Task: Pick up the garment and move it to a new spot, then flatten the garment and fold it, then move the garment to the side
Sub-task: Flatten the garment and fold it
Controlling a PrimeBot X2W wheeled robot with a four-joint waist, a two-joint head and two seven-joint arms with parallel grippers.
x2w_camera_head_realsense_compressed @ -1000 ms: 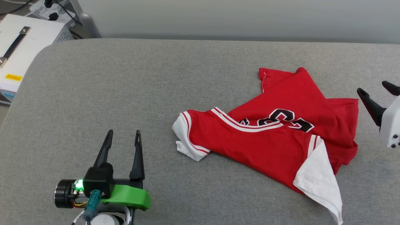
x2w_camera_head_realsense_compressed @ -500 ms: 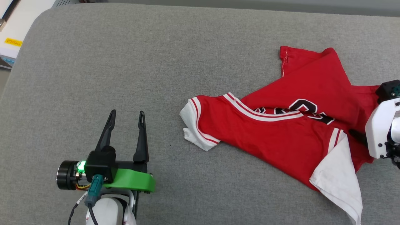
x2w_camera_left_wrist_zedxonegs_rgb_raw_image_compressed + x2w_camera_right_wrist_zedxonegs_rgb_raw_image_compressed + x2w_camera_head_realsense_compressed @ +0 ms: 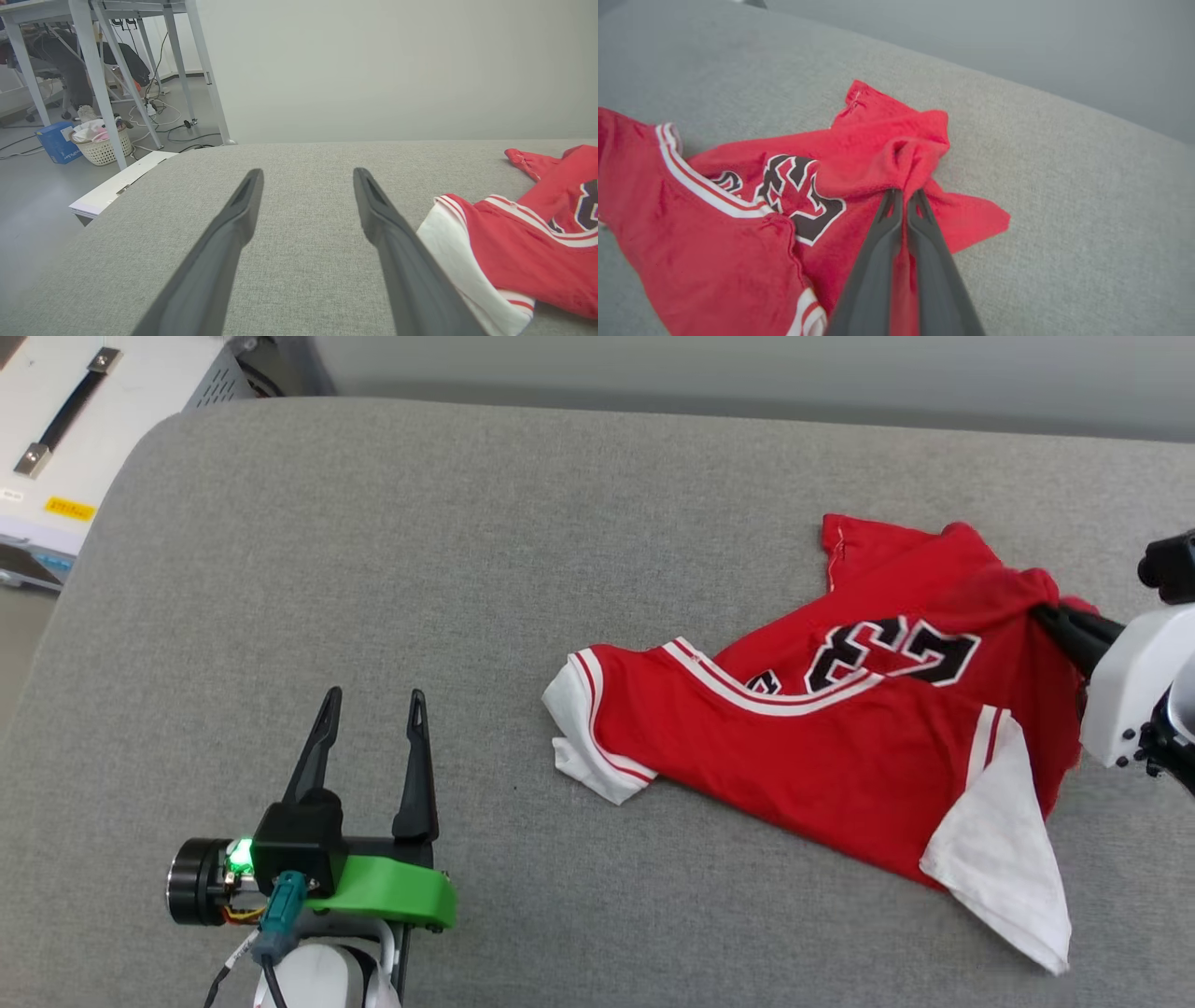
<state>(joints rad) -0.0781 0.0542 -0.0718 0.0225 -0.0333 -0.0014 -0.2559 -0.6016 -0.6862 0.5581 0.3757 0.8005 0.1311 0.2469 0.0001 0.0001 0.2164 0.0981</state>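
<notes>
Right gripper (image 3: pixel 905 192) is pinched fully together on a bunched fold of the red jersey T-shirt (image 3: pixel 822 756) at its far right edge; left gripper (image 3: pixel 373 693) hangs spread wide and empty above the grey cushion (image 3: pixel 373 523). Light, limp cloth: it will likely sag and trail (a second hold near a white sleeve (image 3: pixel 999 868) should help). Crumpled, it stretches left to right across the cushion's right half, with both sleeves towards the robot.

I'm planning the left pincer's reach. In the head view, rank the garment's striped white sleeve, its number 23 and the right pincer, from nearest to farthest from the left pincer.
1. The white sleeve, just right of the left pincer.
2. The number 23, on the garment, further right.
3. The right pincer, far right, shut on red cloth.
</notes>
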